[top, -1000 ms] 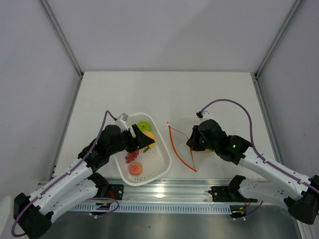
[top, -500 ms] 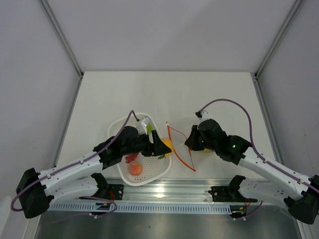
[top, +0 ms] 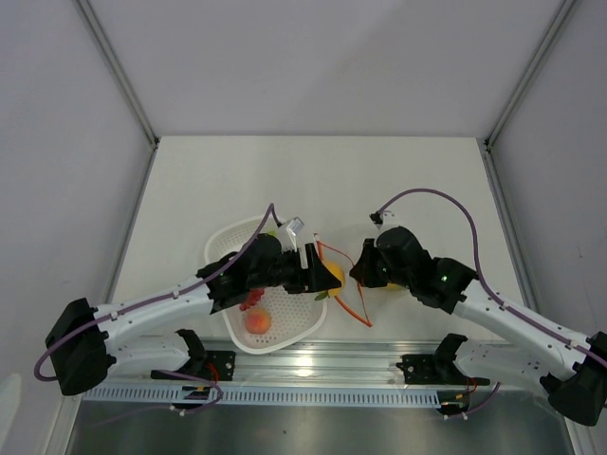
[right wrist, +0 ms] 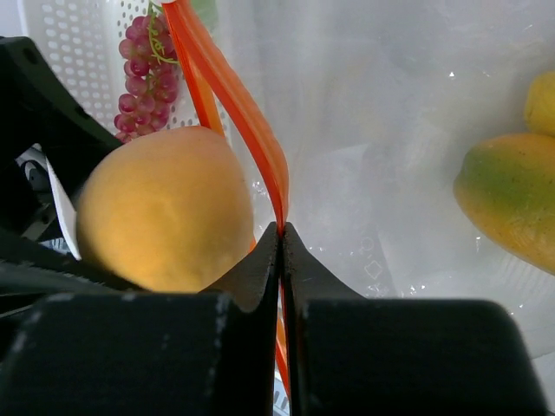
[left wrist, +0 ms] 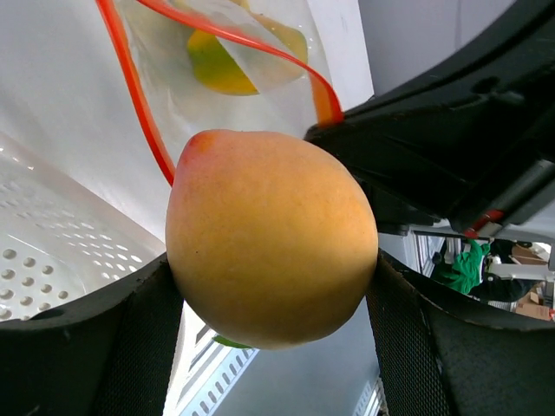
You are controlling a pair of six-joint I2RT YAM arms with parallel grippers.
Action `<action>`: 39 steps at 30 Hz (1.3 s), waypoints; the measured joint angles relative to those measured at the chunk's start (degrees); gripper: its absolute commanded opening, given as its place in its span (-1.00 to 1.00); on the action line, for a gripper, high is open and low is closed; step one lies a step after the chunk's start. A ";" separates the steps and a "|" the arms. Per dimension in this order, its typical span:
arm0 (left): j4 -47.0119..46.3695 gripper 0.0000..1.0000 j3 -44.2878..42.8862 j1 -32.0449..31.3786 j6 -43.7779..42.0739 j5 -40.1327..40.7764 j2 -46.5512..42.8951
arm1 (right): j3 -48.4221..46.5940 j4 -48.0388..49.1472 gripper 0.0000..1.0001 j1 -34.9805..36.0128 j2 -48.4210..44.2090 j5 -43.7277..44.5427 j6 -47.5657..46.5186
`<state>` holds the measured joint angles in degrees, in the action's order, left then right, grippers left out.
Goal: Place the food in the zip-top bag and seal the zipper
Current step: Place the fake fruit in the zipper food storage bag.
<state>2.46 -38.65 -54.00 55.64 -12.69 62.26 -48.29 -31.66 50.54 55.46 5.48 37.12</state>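
My left gripper (top: 327,277) is shut on a yellow-orange mango (left wrist: 270,234) and holds it at the mouth of the zip-top bag (right wrist: 390,130). The mango (top: 334,276) sits between the white basket and the bag's red-orange zipper (top: 353,311). My right gripper (right wrist: 282,230) is shut on the zipper (right wrist: 230,95) and holds one lip up, so the mouth gapes. A yellow-green fruit (left wrist: 234,61) lies inside the bag. Dark red grapes (top: 251,299) and a pink-orange peach (top: 257,321) remain in the basket.
The white perforated basket (top: 294,318) stands just left of the bag, under my left arm. An aluminium rail (top: 313,365) runs along the table's near edge. Frame posts rise at both back corners.
My left arm has carried the mango rightward out of the basket to the bag's mouth. The right gripper has kept its hold on the zipper.
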 measured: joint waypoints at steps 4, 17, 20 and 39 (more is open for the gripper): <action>-1.64 -0.91 -0.07 0.00 0.92 0.00 3.02 | 0.00 0.00 -1.00 0.02 -0.76 0.00 0.00; -4.55 0.99 -0.15 -0.02 3.43 -1.05 7.82 | -0.02 -0.07 -1.00 0.39 -1.68 0.04 0.37; -4.39 0.99 -0.33 -0.04 3.45 -0.98 7.82 | -0.02 -0.11 -1.00 0.39 -2.14 0.09 0.37; -0.39 0.99 0.00 -0.20 3.21 2.16 -0.57 | -0.02 -0.44 -1.00 0.39 -2.56 1.09 0.37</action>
<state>2.07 -38.65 -54.19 58.85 -10.52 61.69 -48.31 -32.10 50.94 52.90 6.57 37.50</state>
